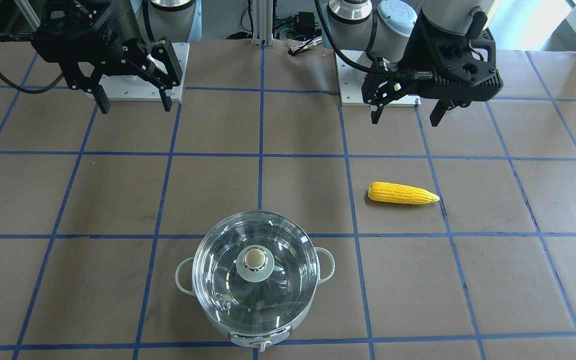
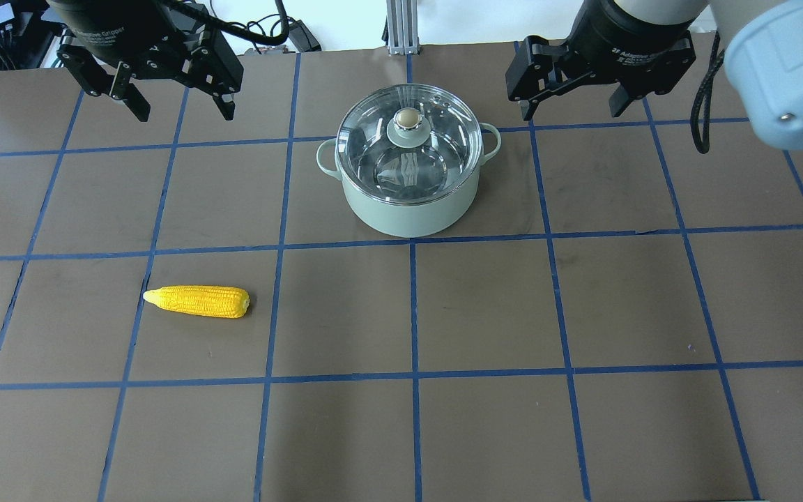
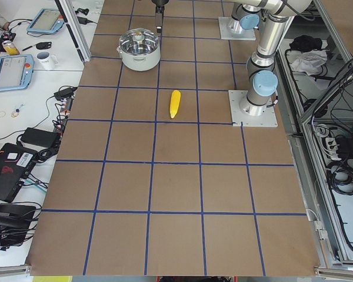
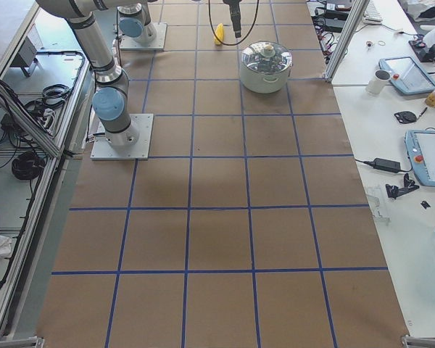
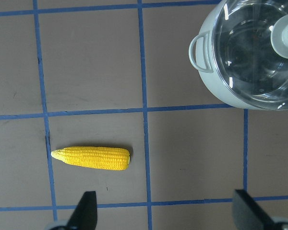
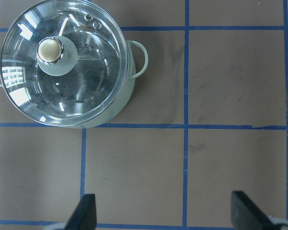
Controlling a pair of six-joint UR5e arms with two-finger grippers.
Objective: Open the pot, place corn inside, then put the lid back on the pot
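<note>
Overhead exterior view, working outward from the robot's side: nearest you have the corn [image 2: 196,302], flat on the desk [image 2: 485,307] with its pointed end toward 9 o'clock. It lies well apart from everything else, at about 8 o'clock from the pot [image 2: 408,213]. It waits in the open because nothing can go in yet. The lid [image 2: 436,160] sits level on the pot's rim with its knob upright at the centre, so the pot is closed and the first step is not yet done.

Farthest out, both arms hang above the desk and touch nothing. The left fingers [image 2: 224,104] are roughly at 12 o'clock from the corn, spread wide and empty. The right fingers [image 2: 617,103] are at about 2 o'clock from the pot, also spread wide and empty.

That layout suits a split of the work, in my judgement: the right arm for the knob, the left for the cob. The wide spread fits the cob's girth and leaves plenty of room around the small knob.
</note>
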